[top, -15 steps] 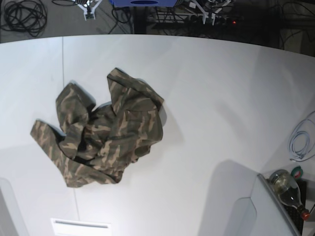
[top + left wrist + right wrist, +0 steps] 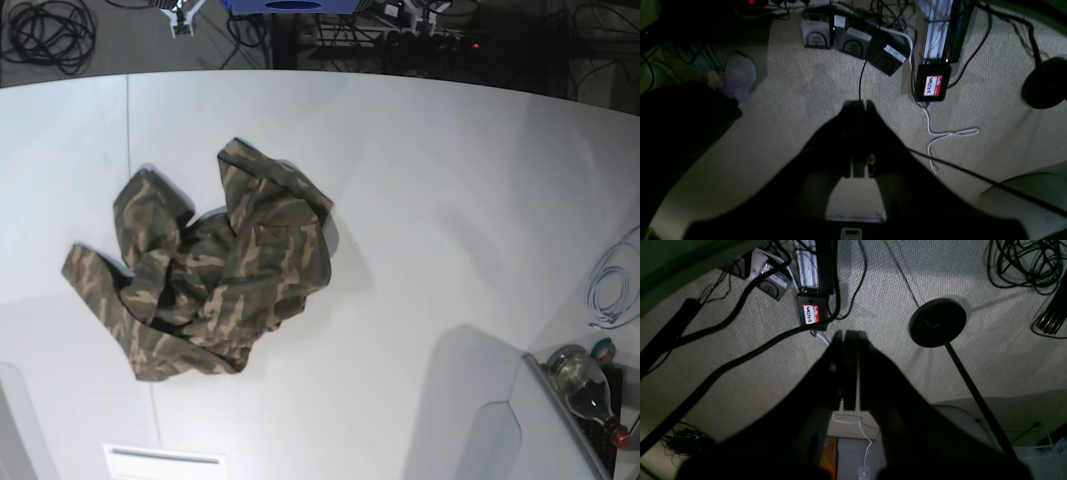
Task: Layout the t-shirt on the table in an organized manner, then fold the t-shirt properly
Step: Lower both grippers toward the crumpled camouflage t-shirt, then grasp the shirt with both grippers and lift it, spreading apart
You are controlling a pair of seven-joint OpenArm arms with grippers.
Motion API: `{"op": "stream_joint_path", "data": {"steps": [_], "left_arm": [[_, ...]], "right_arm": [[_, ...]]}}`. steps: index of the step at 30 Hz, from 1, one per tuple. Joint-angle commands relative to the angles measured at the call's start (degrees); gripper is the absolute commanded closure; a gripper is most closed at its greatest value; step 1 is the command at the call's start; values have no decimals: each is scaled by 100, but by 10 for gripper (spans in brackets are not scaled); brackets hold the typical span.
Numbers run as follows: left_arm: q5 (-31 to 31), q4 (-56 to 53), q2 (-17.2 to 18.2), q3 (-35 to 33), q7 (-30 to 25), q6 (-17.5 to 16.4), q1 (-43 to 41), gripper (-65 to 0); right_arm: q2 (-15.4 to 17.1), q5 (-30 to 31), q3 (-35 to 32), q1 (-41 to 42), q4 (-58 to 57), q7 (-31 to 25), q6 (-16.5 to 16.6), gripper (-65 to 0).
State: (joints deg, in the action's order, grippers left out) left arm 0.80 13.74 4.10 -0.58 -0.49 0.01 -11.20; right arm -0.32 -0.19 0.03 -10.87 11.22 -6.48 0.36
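Nothing is changing from half a second ago: the t-shirt (image 2: 205, 275) is still lying crumpled in a heap on the left part of the white bench (image 2: 450, 220), so laying it out is not yet beginning. Both arms are hanging off the bench, wrist cameras looking down at carpet and cables. The left end effector (image 2: 859, 104) and right end effector (image 2: 847, 335) are fully closed, holding nothing.

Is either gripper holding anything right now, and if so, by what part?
Nothing is held. The left gripper and right gripper are both shut on nothing, above the floor. The t-shirt lies crumpled on the table, untouched.
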Motion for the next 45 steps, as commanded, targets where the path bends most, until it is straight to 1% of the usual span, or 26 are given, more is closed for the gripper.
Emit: {"op": "stream_joint_path", "data": {"steps": [1, 3, 5, 6, 8, 9, 12, 15, 19, 22, 24, 26, 28, 31, 32, 33, 34, 36, 37, 38, 40, 41, 42, 43, 44, 45], "left_arm": [[-31, 11, 78, -8, -8, 30, -53, 0], [-58, 187, 104, -8, -105, 30, -185, 0], [-23, 644, 219, -8, -404, 30, -607, 0], [-49, 969, 289, -8, -500, 30, -845, 0], [-67, 1620, 368, 10, -527, 30, -1319, 0], [-67, 1945, 465, 18, -491, 30, -1583, 0], [-75, 2965, 597, 62, -333, 30, -2234, 0], [-84, 4248, 790, 71, -113, 30, -2972, 0], [-93, 6015, 940, 89, -52, 30, -3860, 0], [-93, 7237, 948, 388, -52, 30, -4361, 0], [-93, 7958, 948, 581, -43, 30, -4511, 0], [-93, 8512, 948, 713, -26, 30, -4502, 0], [-93, 9048, 948, 748, 309, 30, -4247, 0], [-93, 9664, 931, 730, 1267, 30, -3552, 0], [-93, 9743, 861, 678, 1601, 30, -3218, 0], [-93, 9752, 790, 625, 1970, 30, -2875, 0], [-93, 9725, 764, 563, 2313, 30, -2497, 0], [-93, 9602, 729, 414, 2946, 30, -1900, 0], [-93, 9549, 693, 317, 3201, 30, -1618, 0], [-93, 9514, 597, 238, 3421, 30, -1372, 0], [-93, 9505, 421, 124, 3737, 30, -968, 0], [-93, 9505, 368, 62, 3860, 30, -845, -25], [-84, 9505, 324, -26, 3939, 30, -713, -109], [-84, 9497, 324, -122, 3974, 30, -634, -169], [-84, 9444, 324, -237, 3974, 30, -581, -214], [-84, 9382, 333, -333, 3966, 30, -537, -219]], "right_arm": [[10, 23, 19, -104, 7, -24, -76, 0], [10, 23, 19, -332, 192, -24, -76, 0], [10, 23, 19, -728, 658, 2, -76, 0], [10, 23, 19, -1001, 1027, 151, -76, 0], [10, 23, 27, -1537, 1941, 652, -76, 0], [10, 23, 27, -1862, 2522, 916, -76, 0], [98, 23, 45, -2671, 4157, 1584, -84, 0], [80, 23, 441, -3383, 5625, 2182, -84, 0], [80, 32, 625, -4086, 7190, 2323, -84, 0], [80, 32, 827, -4429, 8341, 2525, -84, 0], [80, 32, 933, -4517, 8966, 2543, -84, 0], [80, 32, 1047, -4403, 9502, 2543, -84, 0], [80, 5, 1047, -4095, 9915, 2543, -84, 0], [80, 5, 986, -3330, 10214, 2551, -84, 0], [80, 5, 977, -2987, 10214, 2587, -84, -2], [80, -3, 915, -2627, 10196, 2745, -84, -5], [80, -3, 810, -2266, 10196, 3017, -84, -24], [80, -3, 564, -1563, 10196, 3624, -84, -96], [80, -3, 423, -1229, 10188, 3879, -84, -147], [89, -3, 291, -904, 10188, 4090, -84, -200], [89, -3, 80, -359, 10056, 4301, -84, -300], [89, -3, 19, -121, 9959, 4354, -93, -345], [89, -3, -43, 98, 9801, 4398, -93, -392], [89, -3, -96, 265, 9642, 4450, -93, -426], [89, -3, -157, 432, 9423, 4459, -93, -455], [89, -12, -183, 591, 9229, 4459, -102, -462]]}}
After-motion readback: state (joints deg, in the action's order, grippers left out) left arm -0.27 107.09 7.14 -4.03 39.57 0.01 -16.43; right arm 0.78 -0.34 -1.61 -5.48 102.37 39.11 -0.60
